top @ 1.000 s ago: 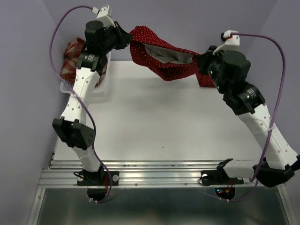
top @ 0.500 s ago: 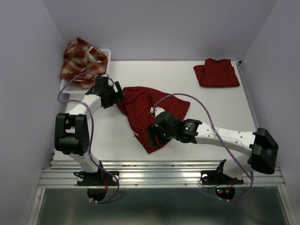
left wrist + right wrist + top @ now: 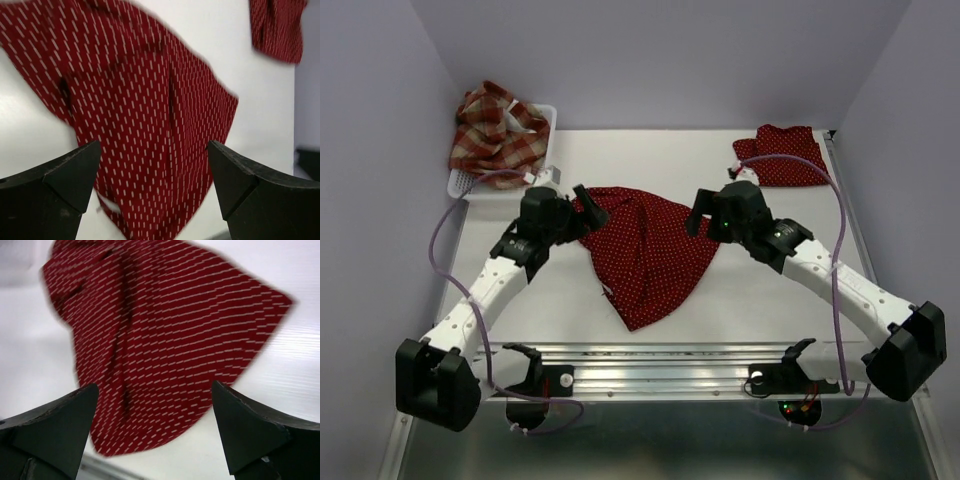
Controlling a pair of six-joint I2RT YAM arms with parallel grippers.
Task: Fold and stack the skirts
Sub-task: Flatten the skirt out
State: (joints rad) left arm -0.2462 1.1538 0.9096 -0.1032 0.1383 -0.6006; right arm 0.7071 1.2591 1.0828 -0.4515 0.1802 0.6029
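Skirts sit at three different stages. From above, a dark red cloth skirt with tiny white polka dots (image 3: pixel 645 250) lies spread but rumpled in the middle of the white table (image 3: pixel 620 160), not folded. A second dark red dotted skirt (image 3: pixel 785 160) rests folded in the far right corner, and a red-and-cream plaid skirt (image 3: pixel 495 125) is heaped in the white plastic mesh basket (image 3: pixel 550 120) at the far left. The left gripper (image 3: pixel 590 203) hovers at the spread skirt's far left edge and the right gripper (image 3: pixel 696 212) at its far right edge. By my reckoning about a third is done: one skirt folded, two left to fold, nothing stacked. The left wrist view shows black fingers (image 3: pixel 55 185) parted wide with nothing between them and dotted cloth below. The right wrist view shows the same: jaws wide apart and empty above blurred cloth. No brand, label or writing can be read anywhere.
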